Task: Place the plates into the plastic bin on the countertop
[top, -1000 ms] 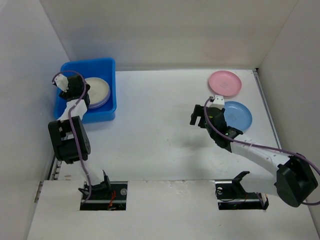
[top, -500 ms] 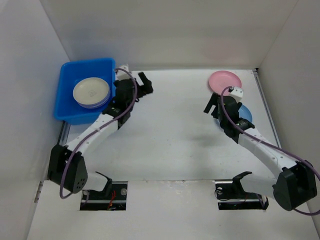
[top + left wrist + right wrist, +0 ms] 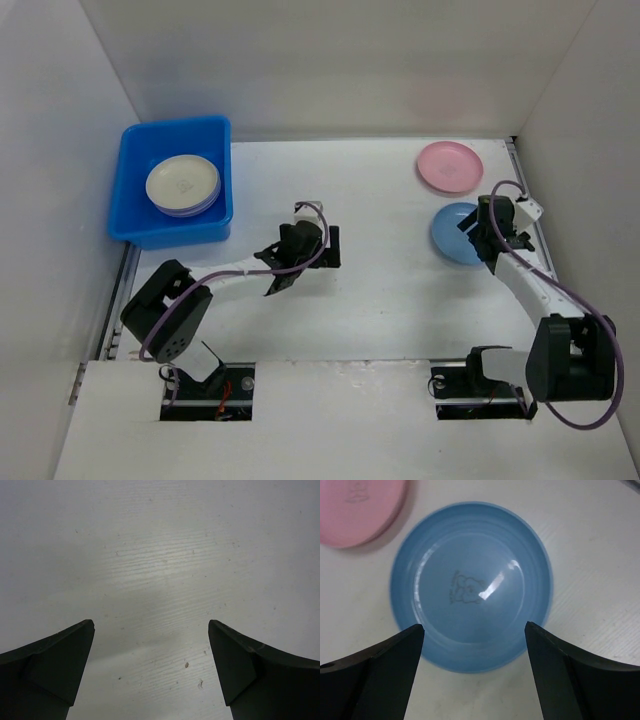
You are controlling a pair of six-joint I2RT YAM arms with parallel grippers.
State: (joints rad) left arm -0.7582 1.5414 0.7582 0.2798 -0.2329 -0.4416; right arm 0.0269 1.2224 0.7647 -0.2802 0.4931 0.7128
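Top external view: blue plastic bin sits at far left of the white surface, close to the left wall. Inside it is a stack of plates, cream plate on top, purple plate edge showing under it; how many in the stack can't tell. Two more lie out on the surface at far right: pink plate near the back wall, blue plate just in front of it, close but apart. Left arm reaches to the middle of the surface, well apart from the bin and the loose plates. Left wrist view: left end effector open wide, nothing between the fingers, only bare surface below. Right arm runs up the right side, wrist over the blue plate. Right wrist view: right end effector also open and empty, one dark finger either side of the plate's near edge; plate right side up with small printed centre mark, pink plate at top left corner. Whether the fingers touch the plate can't tell
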